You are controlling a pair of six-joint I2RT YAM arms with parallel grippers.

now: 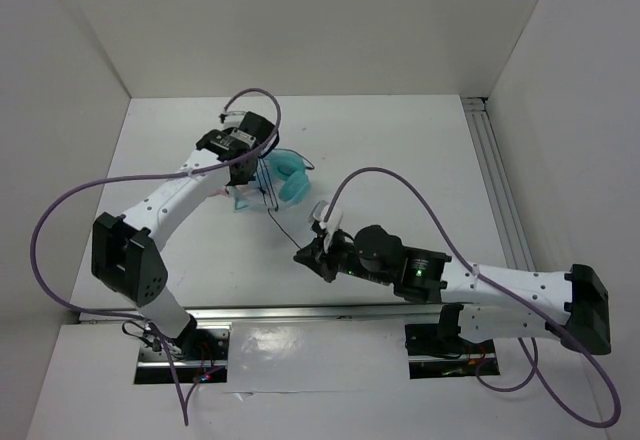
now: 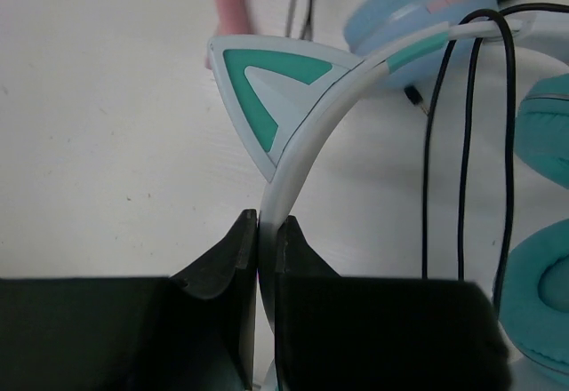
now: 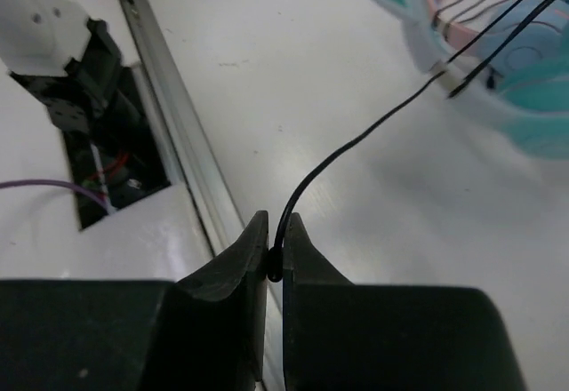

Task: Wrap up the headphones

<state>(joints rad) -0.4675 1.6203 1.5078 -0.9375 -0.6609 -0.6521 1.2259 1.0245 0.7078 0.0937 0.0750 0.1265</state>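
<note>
The teal headphones (image 1: 287, 177) are held up over the back left of the table. My left gripper (image 2: 268, 222) is shut on their pale headband (image 2: 307, 133), just below a teal-and-white cat ear (image 2: 267, 89). The thin black cable (image 2: 467, 142) hangs in loops over the headband beside the teal cups (image 2: 542, 311). From there the cable (image 1: 283, 222) runs forward across the table to my right gripper (image 1: 305, 257). In the right wrist view the right gripper (image 3: 276, 224) is shut on the cable (image 3: 356, 147), which runs taut from the jaws up to the headphones (image 3: 498, 71).
Pink-banded headphones with a light blue cup (image 2: 418, 9) lie just behind the teal pair. A metal rail (image 3: 178, 142) runs along the table's near edge by the arm bases. Another rail (image 1: 495, 175) lines the right side. White walls enclose the table.
</note>
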